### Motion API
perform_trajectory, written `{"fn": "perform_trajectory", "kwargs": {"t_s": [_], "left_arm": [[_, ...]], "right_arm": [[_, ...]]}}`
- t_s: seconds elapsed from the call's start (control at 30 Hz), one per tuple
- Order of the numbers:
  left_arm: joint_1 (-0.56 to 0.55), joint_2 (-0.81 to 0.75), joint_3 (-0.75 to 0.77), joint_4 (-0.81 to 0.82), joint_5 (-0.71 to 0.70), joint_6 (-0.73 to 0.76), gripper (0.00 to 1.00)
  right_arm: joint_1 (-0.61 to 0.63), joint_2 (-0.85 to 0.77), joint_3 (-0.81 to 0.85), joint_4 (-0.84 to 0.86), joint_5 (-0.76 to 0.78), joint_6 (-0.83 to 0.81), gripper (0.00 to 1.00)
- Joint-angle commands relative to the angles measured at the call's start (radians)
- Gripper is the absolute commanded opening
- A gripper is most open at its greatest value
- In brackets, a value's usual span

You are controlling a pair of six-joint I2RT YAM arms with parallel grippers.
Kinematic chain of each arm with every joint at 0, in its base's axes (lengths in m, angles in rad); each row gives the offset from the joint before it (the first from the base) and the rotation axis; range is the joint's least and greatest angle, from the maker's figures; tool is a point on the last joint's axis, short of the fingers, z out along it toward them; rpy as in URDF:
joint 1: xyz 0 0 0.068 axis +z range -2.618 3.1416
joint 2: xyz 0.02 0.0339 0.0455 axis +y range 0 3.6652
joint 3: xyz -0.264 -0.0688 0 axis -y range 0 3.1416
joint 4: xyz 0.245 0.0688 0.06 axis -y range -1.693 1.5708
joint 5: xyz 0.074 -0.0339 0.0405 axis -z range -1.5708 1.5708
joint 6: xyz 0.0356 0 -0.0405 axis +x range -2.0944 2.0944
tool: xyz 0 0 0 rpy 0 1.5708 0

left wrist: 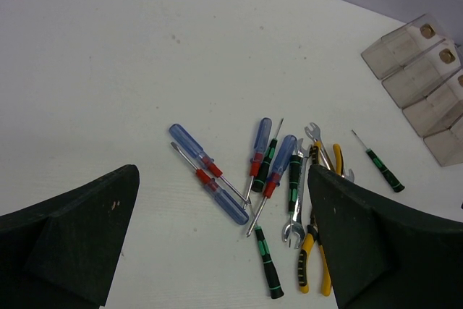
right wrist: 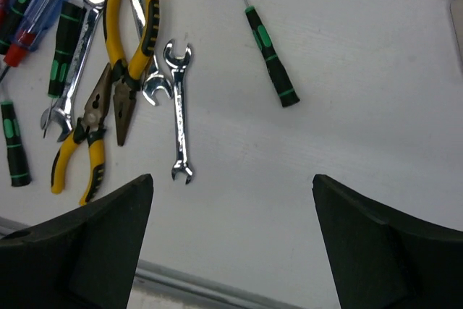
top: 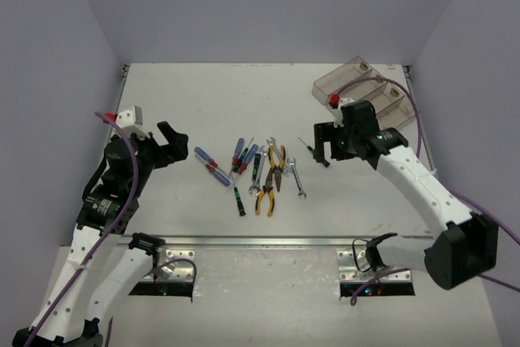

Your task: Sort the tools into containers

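Sorting seemingly not yet begun. Small hand tools (top: 258, 170) all lying loose in cluster at middle of white table (top: 187, 95). Joined clear smoky plastic bins (top: 345, 80) sitting far right, nothing showing inside where visible.

Left gripper (top: 173, 144) hovering left of cluster, fingers spread, carrying nothing. Right gripper (top: 323, 147) hovering right of cluster, fingers spread, empty.

Right wrist view showing lone black-and-green screwdriver (right wrist: 269, 59) lying apart, right of small silver wrench (right wrist: 180, 110) and yellow-and-black pliers (right wrist: 110, 30). Top view hiding part of it under gripper. Left wrist view showing blue-and-red screwdrivers (left wrist: 226, 202) and bins together.

Tools (top: 272, 178) in mid-table cluster; clear containers (top: 357, 80) back right
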Motion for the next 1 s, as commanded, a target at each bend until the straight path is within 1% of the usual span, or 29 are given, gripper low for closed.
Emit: {"fn": "perform_trajectory", "kwargs": {"t_s": [0.0,0.03,0.07,0.13,0.17,0.2,0.27,0.33,0.4,0.5,0.6,0.7,0.8,0.87,0.93,0.97], "left_arm": [[-0.01,0.005,-0.008,0.051,0.016,0.018,1.0],[-0.01,0.008,-0.006,0.051,0.018,0.019,1.0],[-0.01,0.007,-0.007,0.05,0.018,0.018,1.0],[-0.01,0.005,-0.007,0.05,0.019,0.019,1.0],[-0.01,0.004,-0.008,0.05,0.019,0.019,1.0],[-0.01,0.001,-0.008,0.051,0.021,0.017,1.0],[-0.01,-0.001,-0.008,0.053,0.024,0.019,1.0],[-0.01,-0.002,-0.009,0.053,0.027,0.021,1.0],[-0.01,-0.004,-0.009,0.054,0.033,0.022,1.0],[-0.011,-0.004,-0.009,0.056,0.04,0.023,1.0],[-0.01,-0.004,-0.008,0.055,0.037,0.024,1.0],[-0.011,-0.007,-0.008,0.055,0.031,0.024,1.0],[-0.011,-0.007,-0.008,0.054,0.03,0.024,1.0],[-0.01,-0.004,-0.008,0.056,0.034,0.024,1.0],[-0.01,-0.004,-0.008,0.056,0.034,0.024,1.0],[-0.01,-0.004,-0.006,0.055,0.034,0.024,1.0]], "right_arm": [[0.017,0.213,0.138,0.024,0.103,-0.164,0.89],[0.015,0.253,0.154,0.02,0.111,-0.206,0.87],[0.012,0.314,0.172,0.017,0.109,-0.228,0.82],[0.003,0.402,0.202,0.017,0.095,-0.264,0.71],[0.002,0.436,0.226,0.019,0.092,-0.293,0.65],[0.002,0.506,0.235,0.024,0.081,-0.31,0.63],[0.002,0.576,0.258,0.059,0.08,-0.335,0.58],[0.002,0.634,0.28,0.07,0.093,-0.373,0.49],[0.002,0.698,0.297,0.085,0.094,-0.393,0.44],[0.001,0.756,0.302,0.111,0.084,-0.42,0.39],[0.0,0.797,0.308,0.104,0.069,-0.423,0.17],[0.0,0.794,0.292,0.1,0.016,-0.395,0.02],[-0.004,0.771,0.287,0.098,-0.004,-0.319,0.0],[-0.018,0.734,0.294,0.107,-0.064,-0.251,0.0],[-0.053,0.674,0.297,0.127,-0.167,-0.188,0.0],[-0.057,0.669,0.3,0.141,-0.177,-0.151,0.0]]}}
